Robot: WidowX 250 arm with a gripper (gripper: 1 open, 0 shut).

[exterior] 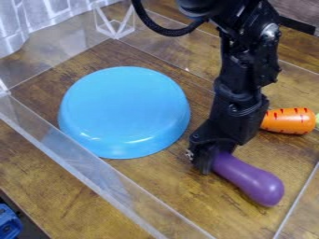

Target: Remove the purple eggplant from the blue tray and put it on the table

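Wood-grain table (156, 187), round blue tray (123, 112), glossy purple eggplant (249, 180) under black jaws (210, 159), grip unclear

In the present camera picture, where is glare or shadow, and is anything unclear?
Camera view: soft pale glare on the blue tray; small highlights on the purple eggplant; the dark fingers blend into shadow, their edges unclear.

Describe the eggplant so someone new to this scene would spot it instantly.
On the brown wooden table, find the big round blue tray. Across from it is the black gripper, with the eggplant reaching out from its tip. It is glossy, plain purple and elongated, unlike the orange, dark-marked carrot nearby.
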